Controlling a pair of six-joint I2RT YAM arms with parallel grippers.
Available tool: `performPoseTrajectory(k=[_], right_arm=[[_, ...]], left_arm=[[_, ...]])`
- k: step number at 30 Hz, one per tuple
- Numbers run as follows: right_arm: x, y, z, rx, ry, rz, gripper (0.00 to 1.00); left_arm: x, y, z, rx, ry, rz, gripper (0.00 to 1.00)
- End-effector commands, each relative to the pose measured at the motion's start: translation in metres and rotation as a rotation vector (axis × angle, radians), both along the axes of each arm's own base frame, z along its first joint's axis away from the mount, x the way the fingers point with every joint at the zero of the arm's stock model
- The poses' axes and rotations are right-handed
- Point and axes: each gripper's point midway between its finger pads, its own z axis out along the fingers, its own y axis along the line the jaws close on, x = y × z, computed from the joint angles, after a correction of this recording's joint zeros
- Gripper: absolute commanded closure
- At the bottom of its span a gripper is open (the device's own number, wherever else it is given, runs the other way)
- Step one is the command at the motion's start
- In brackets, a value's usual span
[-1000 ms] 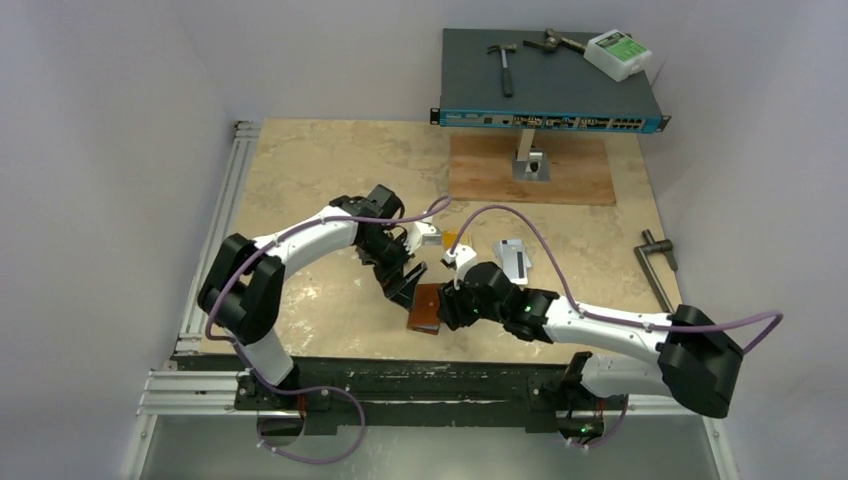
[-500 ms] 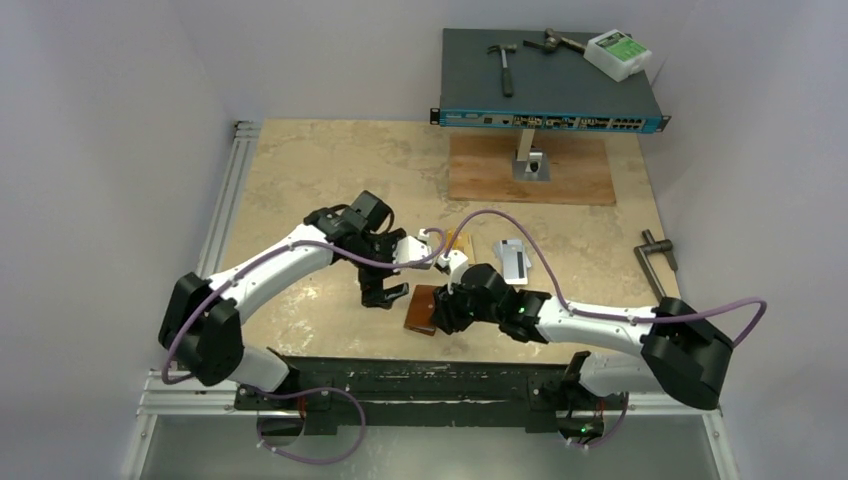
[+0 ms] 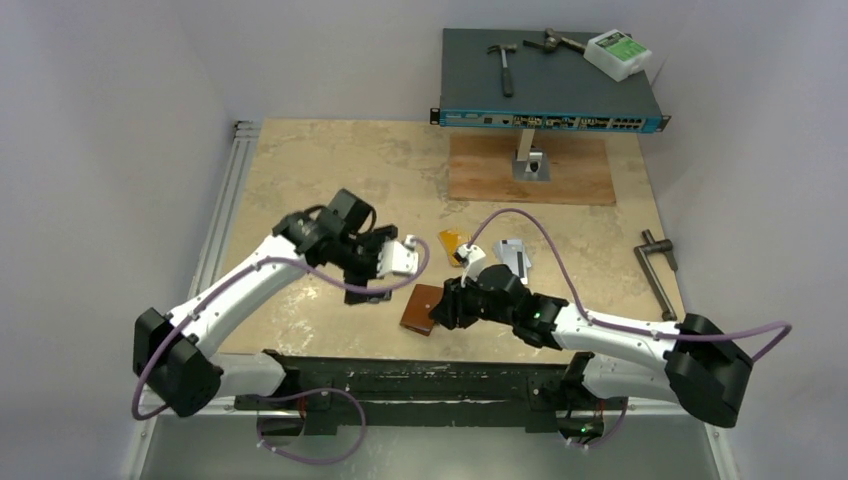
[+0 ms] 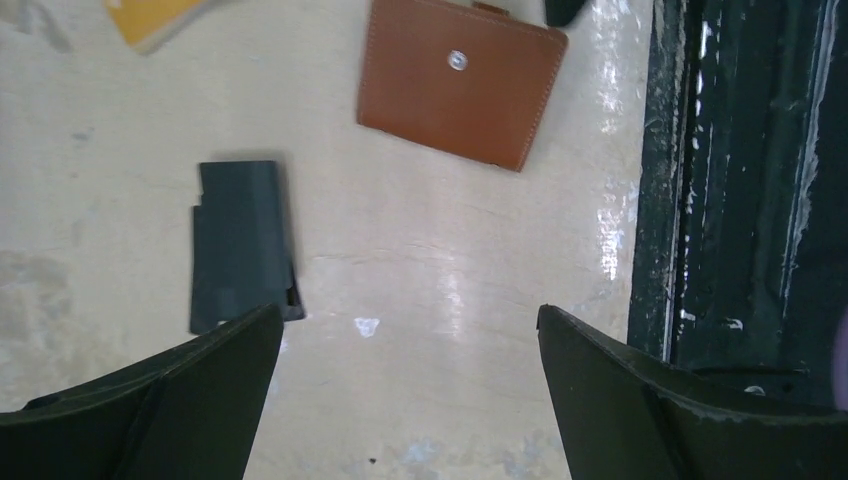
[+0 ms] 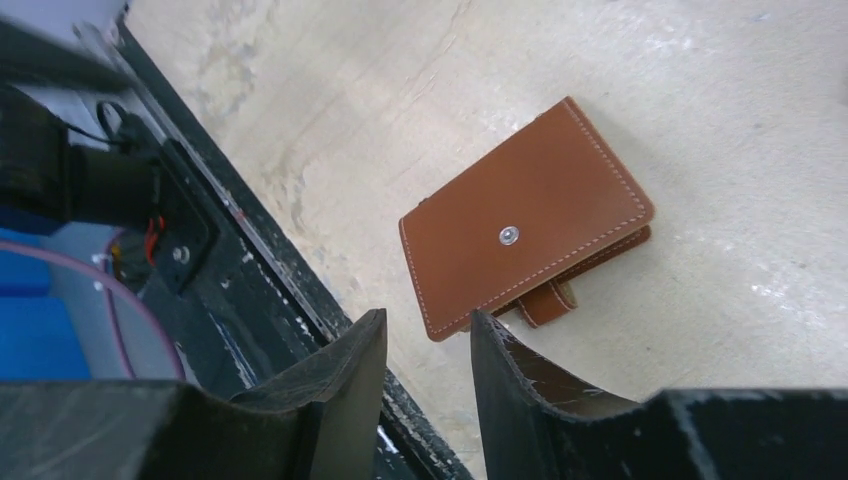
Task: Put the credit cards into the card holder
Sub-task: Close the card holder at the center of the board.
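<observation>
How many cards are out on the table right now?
At least 5: two black cards left of the holder, gold card beyond it, two overlapping silver cards right of the gold. The black ones are stacked.

The card holder point(image 5: 525, 235) lies closed and flat, brown leather, snap stud upward. Black cards point(image 4: 240, 245), seemingly two stacked, lie beside it. A gold-orange card point(image 3: 453, 243) and silvery white cards point(image 3: 514, 255) lie farther back.

Brown card holder point(image 3: 418, 308) lies flat on the counter point(image 3: 300, 180) near the front edge. Right fingers point(image 3: 441, 308) just beside its right side, left fingers point(image 3: 362, 290) near its left. Gold card point(image 3: 452, 243) and silver cards lie behind it.
</observation>
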Motion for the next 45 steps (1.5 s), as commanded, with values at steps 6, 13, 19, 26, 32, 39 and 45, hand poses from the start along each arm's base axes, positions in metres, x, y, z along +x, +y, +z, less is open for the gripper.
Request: performPoseTrajectory(k=[6,13,19,26,32,39,45], right_arm=[[0.027,-0.026,-0.009,0.036,0.081,-0.193,0.7],[0.037,-0.045,-0.027,-0.069,0.037,-0.26,0.6],[0.039,-0.033,-0.038,-0.032,0.056,-0.242,0.56],[0.036,-0.029,-0.038,-0.02,-0.034,-0.149,0.52],[0.037,-0.017,-0.032,-0.038,-0.12,-0.087,0.52],[0.034,0.003,-0.038,-0.069,-0.145,0.0,0.54],[0.026,0.012,-0.049,-0.18,-0.204,0.03,0.57]], left_arm=[[-0.056,-0.04,-0.049,-0.334,-0.35,-0.313,0.0],[-0.042,-0.073,-0.073,-0.35,-0.35,-0.22,0.0],[-0.026,-0.095,-0.09,-0.313,-0.377,-0.192,0.0],[-0.015,-0.09,-0.103,-0.255,-0.45,-0.215,0.02],[-0.006,-0.079,-0.104,-0.187,-0.449,-0.217,0.13],[-0.002,-0.067,-0.105,-0.147,-0.417,-0.202,0.18],[-0.005,-0.069,-0.105,-0.147,-0.389,-0.22,0.29]])
